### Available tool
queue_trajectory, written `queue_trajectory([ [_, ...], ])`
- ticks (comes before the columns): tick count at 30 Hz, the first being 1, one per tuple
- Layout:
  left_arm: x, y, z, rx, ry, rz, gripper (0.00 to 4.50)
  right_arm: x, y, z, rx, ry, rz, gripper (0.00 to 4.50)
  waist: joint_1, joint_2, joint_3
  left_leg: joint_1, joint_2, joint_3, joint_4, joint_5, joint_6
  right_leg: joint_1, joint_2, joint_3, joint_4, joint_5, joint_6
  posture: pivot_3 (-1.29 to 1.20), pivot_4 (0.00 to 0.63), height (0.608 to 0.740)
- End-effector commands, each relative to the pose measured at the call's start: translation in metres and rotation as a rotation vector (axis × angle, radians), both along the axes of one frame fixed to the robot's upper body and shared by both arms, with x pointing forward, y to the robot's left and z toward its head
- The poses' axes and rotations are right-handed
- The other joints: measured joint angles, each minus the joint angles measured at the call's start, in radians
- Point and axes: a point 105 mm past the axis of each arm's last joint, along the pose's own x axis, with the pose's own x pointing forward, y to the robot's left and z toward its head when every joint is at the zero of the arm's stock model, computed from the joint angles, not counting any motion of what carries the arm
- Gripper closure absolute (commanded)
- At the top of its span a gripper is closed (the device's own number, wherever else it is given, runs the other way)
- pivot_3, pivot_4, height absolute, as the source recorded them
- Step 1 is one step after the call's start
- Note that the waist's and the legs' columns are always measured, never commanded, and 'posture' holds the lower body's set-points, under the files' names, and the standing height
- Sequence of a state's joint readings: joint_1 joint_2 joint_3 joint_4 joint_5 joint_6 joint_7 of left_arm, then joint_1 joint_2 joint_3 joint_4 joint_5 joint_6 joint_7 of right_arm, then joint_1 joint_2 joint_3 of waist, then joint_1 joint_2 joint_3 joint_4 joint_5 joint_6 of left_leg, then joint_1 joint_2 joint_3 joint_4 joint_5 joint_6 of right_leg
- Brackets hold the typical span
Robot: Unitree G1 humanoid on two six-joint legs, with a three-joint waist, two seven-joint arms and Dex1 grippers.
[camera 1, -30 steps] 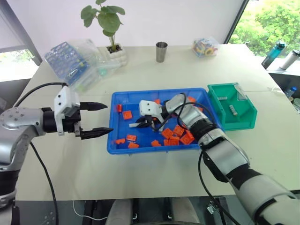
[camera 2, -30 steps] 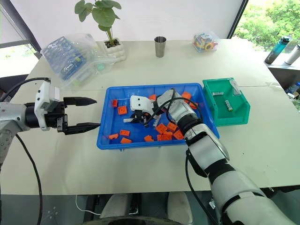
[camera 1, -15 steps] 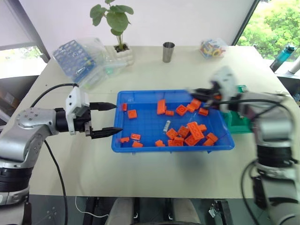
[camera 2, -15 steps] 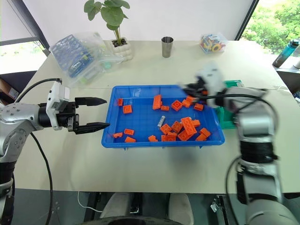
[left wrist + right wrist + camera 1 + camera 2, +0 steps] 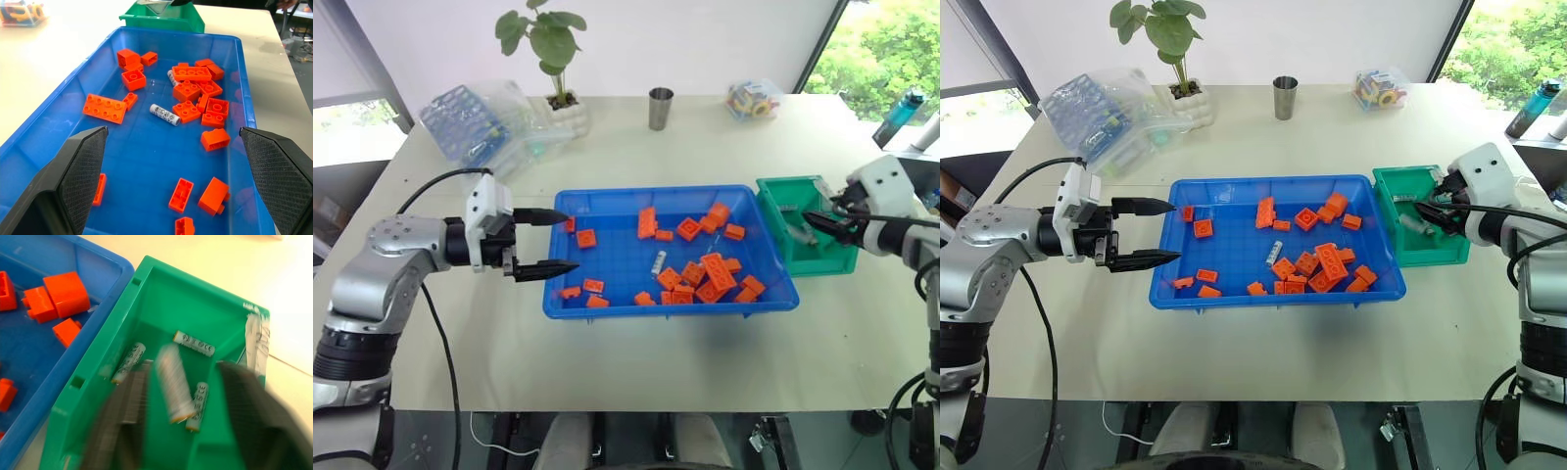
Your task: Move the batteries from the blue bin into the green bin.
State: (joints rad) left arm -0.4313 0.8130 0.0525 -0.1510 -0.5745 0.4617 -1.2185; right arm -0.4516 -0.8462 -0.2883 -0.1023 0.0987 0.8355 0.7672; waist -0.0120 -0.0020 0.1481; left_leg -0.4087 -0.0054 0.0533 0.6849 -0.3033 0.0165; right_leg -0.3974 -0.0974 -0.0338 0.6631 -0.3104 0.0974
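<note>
The blue bin (image 5: 607, 305) sits mid-bench, its long side running across. Inside it lie scattered orange bricks (image 5: 709, 276), thickest toward the end nearest the green bin. Among them, near the bin's middle, lies one battery (image 5: 165, 114), and a second battery (image 5: 169, 76) shows partly behind a brick.

The green bin (image 5: 825, 259) stands touching the blue bin's right end, toward the bench's right edge. On its floor lie three batteries (image 5: 193, 342), and a fourth battery (image 5: 173, 383) appears blurred between the right gripper's fingers, apart from both of them.

The right gripper (image 5: 181, 416) hovers over the green bin with its fingers spread and nothing clamped. The left gripper (image 5: 555, 240) is open and empty, level at the blue bin's left end, fingertips just over the rim.
</note>
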Motion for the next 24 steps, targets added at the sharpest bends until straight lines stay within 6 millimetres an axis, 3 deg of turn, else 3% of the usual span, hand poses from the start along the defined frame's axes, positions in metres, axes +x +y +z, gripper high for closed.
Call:
queue_trajectory([
  [1,-0.004,0.001,0.008,0.009,-0.045,-0.004,0.00,0.004,0.035,0.036,0.011,-0.101,0.111,1.61,-0.002,0.000,0.000,0.000,0.000,0.000,0.000,0.000,0.000,0.000,0.000,0.000,0.000,0.000,0.000,0.00,0.150,0.716],
  [4,-0.006,0.002,0.008,0.011,-0.044,0.002,0.00,-0.001,0.085,0.024,0.111,-0.023,0.253,1.61,-0.004,-0.001,0.001,0.000,0.001,-0.001,0.000,0.000,0.000,0.000,0.001,0.000,0.000,0.000,0.000,0.00,0.150,0.716],
  [7,-0.008,0.001,0.008,0.012,-0.042,0.008,0.00,-0.008,0.127,-0.006,0.221,0.100,0.321,1.61,-0.003,-0.001,0.001,0.000,0.001,-0.001,0.000,0.000,0.000,0.000,0.001,0.000,0.000,0.000,0.000,0.00,0.150,0.716],
  [10,-0.010,0.001,0.007,0.014,-0.040,0.012,0.00,-0.009,0.150,-0.034,0.253,0.188,0.299,1.61,0.003,-0.001,0.001,-0.001,0.001,-0.002,0.000,0.000,0.000,-0.001,0.000,0.000,0.001,0.000,0.000,0.00,0.150,0.716],
  [15,-0.012,0.003,0.007,0.016,-0.036,0.026,0.00,-0.017,0.194,-0.062,0.289,0.327,0.358,1.61,-0.001,-0.001,0.001,-0.001,-0.002,-0.003,0.001,0.000,0.000,0.000,-0.002,0.000,0.001,0.000,0.000,0.00,0.150,0.716],
  [24,-0.013,0.003,0.009,0.018,-0.034,0.034,0.00,-0.007,0.210,-0.081,0.268,0.391,0.341,1.61,-0.003,-0.001,0.001,-0.001,-0.002,-0.003,0.000,0.000,0.000,-0.001,0.000,0.000,0.002,0.000,0.000,0.00,0.150,0.716],
])
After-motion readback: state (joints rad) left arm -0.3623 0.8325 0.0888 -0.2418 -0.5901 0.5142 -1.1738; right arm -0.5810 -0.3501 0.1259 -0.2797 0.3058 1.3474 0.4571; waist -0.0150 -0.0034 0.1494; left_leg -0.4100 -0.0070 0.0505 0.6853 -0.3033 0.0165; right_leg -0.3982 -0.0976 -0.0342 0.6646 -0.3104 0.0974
